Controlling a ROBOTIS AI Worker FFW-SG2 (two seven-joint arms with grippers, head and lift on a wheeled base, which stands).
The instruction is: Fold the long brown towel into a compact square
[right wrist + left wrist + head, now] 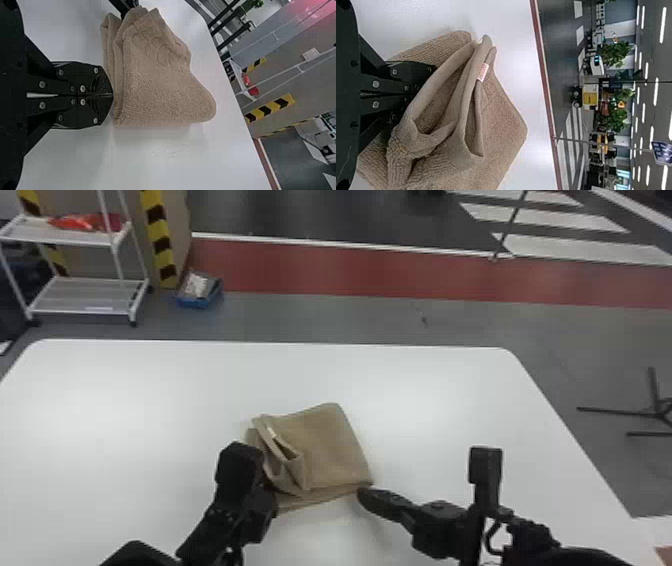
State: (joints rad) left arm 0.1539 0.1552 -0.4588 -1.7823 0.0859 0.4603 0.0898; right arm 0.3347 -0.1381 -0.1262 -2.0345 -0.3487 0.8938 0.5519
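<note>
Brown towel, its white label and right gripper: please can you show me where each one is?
Brown towel (327, 447): head view, on its flat upper layer.
White label (483, 72): left wrist view, its middle.
Right gripper (112, 95): right wrist view, midway between its fingertips.

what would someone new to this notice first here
The eye lands on the brown towel near the middle of the white table, folded into a bundle with loose, gaping folds on its left side. Two black grippers flank its near edge, the left at the loose folds, the right by the near right corner with its fingers together. Beyond the table, a red floor strip stands out.
</note>
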